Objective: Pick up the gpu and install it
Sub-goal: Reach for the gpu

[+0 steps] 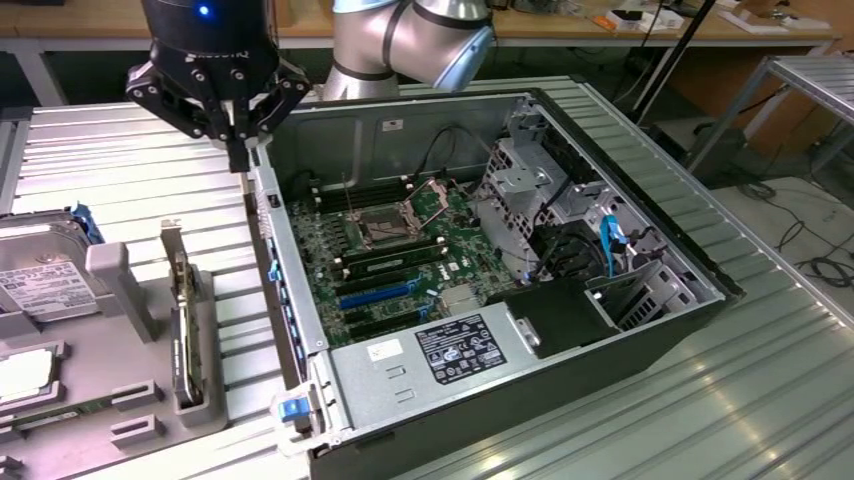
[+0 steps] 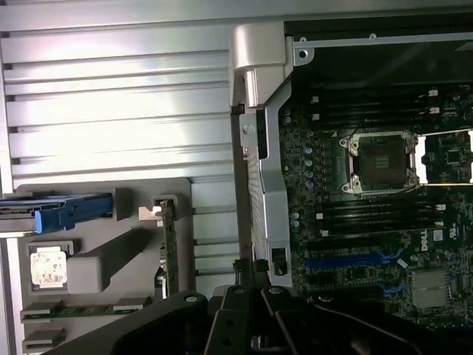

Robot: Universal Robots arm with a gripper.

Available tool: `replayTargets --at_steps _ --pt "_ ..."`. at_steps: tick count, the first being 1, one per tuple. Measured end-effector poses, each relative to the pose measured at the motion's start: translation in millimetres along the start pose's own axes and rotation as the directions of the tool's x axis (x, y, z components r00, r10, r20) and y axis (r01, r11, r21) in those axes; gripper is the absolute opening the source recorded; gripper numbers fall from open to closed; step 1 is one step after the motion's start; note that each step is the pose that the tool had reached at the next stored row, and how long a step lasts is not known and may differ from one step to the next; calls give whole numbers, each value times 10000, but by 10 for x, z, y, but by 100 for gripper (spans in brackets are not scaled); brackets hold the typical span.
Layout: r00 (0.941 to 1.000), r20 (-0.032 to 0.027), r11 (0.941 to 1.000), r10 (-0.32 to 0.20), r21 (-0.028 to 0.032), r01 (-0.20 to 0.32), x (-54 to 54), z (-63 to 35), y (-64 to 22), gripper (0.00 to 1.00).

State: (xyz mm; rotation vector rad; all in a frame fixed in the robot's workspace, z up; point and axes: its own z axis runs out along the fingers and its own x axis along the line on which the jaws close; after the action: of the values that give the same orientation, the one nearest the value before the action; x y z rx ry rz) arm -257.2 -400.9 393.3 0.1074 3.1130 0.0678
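Note:
The gpu (image 1: 180, 325) stands on edge in a slot of the grey holder tray (image 1: 134, 400) at the exterior view's left, its silver bracket end pointing up and away. In the wrist view the gpu (image 2: 168, 248) shows as a thin green edge in the holder (image 2: 111, 259). My gripper (image 1: 240, 158) hangs shut with nothing in it. It is above the metal table beside the far left corner of the open computer case (image 1: 534, 300), well beyond the gpu. Its dark fingers (image 2: 244, 325) show at the wrist picture's edge. The motherboard (image 2: 369, 222) lies bare inside the case.
A silver hard drive (image 1: 47, 280) with a white label and blue rails sits in the holder left of the gpu. A processor chip (image 2: 48, 268) and a memory stick (image 2: 81, 309) lie in other slots. The case's left wall (image 1: 274, 290) stands between the holder and the motherboard (image 1: 387, 250).

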Motion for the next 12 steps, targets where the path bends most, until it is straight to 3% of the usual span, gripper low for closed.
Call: replayTargets --at_steps 12 --pt "10000 0 10000 0 0 0 164 -5 -11 11"
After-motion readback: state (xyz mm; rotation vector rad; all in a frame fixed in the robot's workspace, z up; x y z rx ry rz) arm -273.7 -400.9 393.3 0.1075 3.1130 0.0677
